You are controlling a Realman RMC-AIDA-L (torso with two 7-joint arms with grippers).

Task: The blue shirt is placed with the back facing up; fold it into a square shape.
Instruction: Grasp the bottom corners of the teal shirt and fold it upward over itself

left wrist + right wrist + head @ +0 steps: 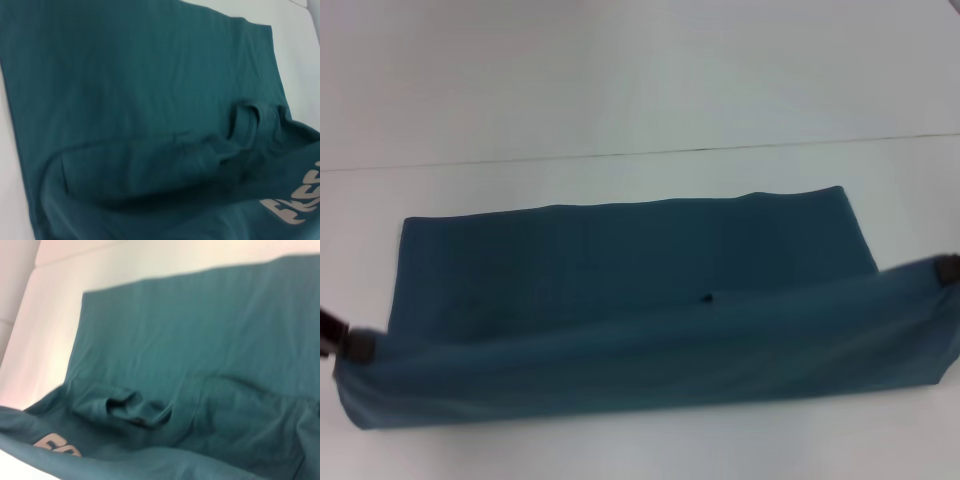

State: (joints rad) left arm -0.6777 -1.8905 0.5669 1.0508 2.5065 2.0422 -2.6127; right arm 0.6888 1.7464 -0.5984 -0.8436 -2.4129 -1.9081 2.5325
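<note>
Blue shirt point(620, 290) spread across the white table point(620, 90), near edge lifted and stretched taut between the two grippers. Left gripper point(358, 346) clamped on the shirt's raised left corner, at the head view's left margin; right gripper point(946, 270) pinching the opposite raised corner at the right margin. Both mostly cut off by the frame, only dark tips visible. Underneath the lifted fold, in the wrist views, pale lettering point(297, 202) on the fabric, partly cropped and unreadable.

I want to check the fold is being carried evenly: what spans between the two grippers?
In the head view, the raised near edge of the blue shirt stretches from left gripper to right gripper.
</note>
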